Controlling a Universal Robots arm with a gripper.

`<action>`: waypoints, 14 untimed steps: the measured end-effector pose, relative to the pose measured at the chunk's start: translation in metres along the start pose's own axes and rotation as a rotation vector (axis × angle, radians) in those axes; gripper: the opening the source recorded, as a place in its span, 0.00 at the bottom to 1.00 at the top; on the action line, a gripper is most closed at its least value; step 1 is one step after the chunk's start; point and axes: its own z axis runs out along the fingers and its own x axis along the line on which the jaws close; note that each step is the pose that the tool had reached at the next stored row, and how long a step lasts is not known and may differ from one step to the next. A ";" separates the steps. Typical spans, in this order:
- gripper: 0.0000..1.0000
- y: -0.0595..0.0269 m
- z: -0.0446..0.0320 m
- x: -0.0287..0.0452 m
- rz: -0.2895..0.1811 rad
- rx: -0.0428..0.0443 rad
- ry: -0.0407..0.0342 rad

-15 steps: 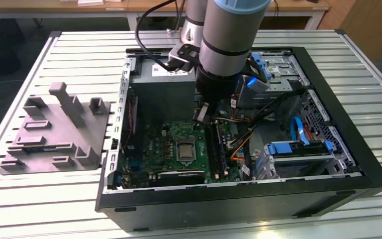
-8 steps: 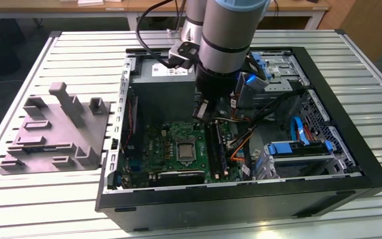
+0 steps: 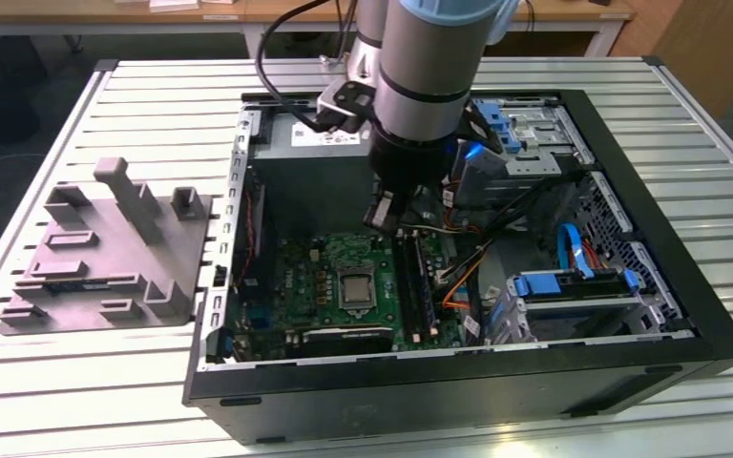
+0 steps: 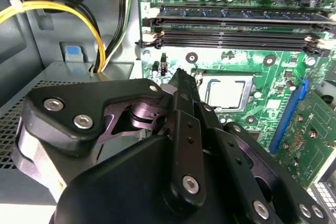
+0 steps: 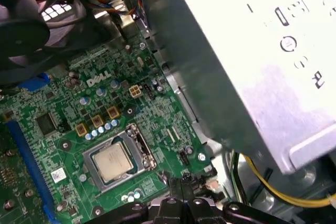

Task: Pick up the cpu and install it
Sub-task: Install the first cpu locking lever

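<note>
Silvery square cpu (image 5: 111,161) in socket (image 5: 137,141)

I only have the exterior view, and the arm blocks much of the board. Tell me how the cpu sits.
Observer: In the first wrist view the cpu lies flat in its socket on the green board, silvery top up.
Operator: Check whether the gripper has it.
Observer: No. In the second wrist view the gripper hangs apart from the cpu, and nothing touches the chip.
Operator: Report what runs beside the socket.
Observer: In the second wrist view, long black slots lie alongside it.
</note>
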 end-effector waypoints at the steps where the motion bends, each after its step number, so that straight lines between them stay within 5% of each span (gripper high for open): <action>1: 0.11 0.0005 0.0000 0.0003 -0.003 0.0000 0.0005; 14: 0.11 -0.0048 -0.0001 0.0137 -0.016 0.0052 -0.0012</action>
